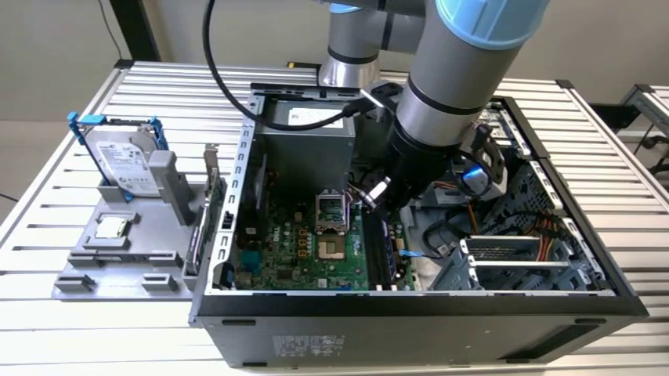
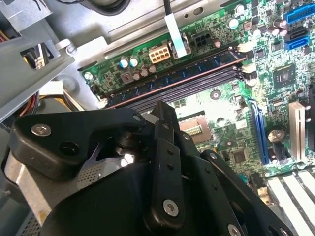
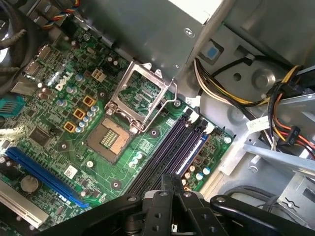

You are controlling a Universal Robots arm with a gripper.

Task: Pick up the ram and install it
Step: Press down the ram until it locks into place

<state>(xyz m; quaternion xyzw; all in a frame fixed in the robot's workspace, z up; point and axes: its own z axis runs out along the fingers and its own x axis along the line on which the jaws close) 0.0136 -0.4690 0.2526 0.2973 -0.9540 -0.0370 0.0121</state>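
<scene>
Bright even light, soft shadows, slightly blurred wrist-view foregrounds.

I'm looking into a robotics lab or test workshop. The worktop (image 1: 585, 125) is built of ribbed aluminium slats, and an open desktop computer case (image 1: 418, 309) lies on its side on it with the green motherboard (image 1: 303, 251) bared. Beside it, a grey fixture block (image 1: 125, 258) holds a hard drive (image 1: 121, 160) upright. An industrial robot arm (image 1: 450, 70) reaches down into the case.
</scene>
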